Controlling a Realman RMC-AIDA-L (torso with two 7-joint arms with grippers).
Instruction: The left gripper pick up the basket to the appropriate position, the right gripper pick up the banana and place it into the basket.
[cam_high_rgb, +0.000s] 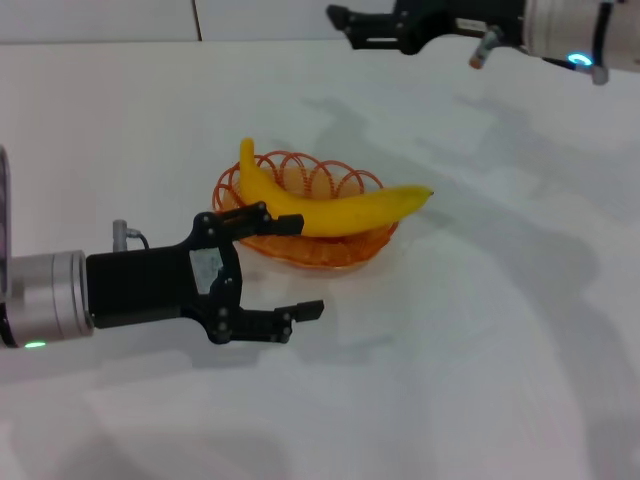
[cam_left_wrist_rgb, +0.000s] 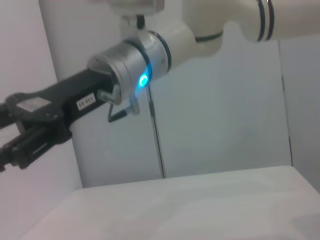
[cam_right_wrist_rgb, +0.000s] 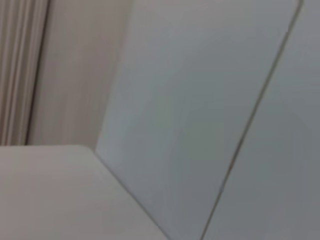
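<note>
The yellow banana (cam_high_rgb: 330, 208) lies across the orange wire basket (cam_high_rgb: 345, 250), with both ends sticking out over the rim. The basket stands on the white table (cam_high_rgb: 480, 360) near the middle. My left gripper (cam_high_rgb: 305, 268) is open and empty, low over the table just in front of the basket's near-left rim, with one finger (cam_high_rgb: 270, 222) close to the rim. My right gripper (cam_high_rgb: 345, 25) is open and empty, raised high behind the basket at the far right. It also shows in the left wrist view (cam_left_wrist_rgb: 5, 132), with its white label.
A pale wall with a vertical panel seam (cam_left_wrist_rgb: 155, 135) stands behind the table. The right wrist view shows only the wall (cam_right_wrist_rgb: 200, 100) and a corner of the table (cam_right_wrist_rgb: 50, 195).
</note>
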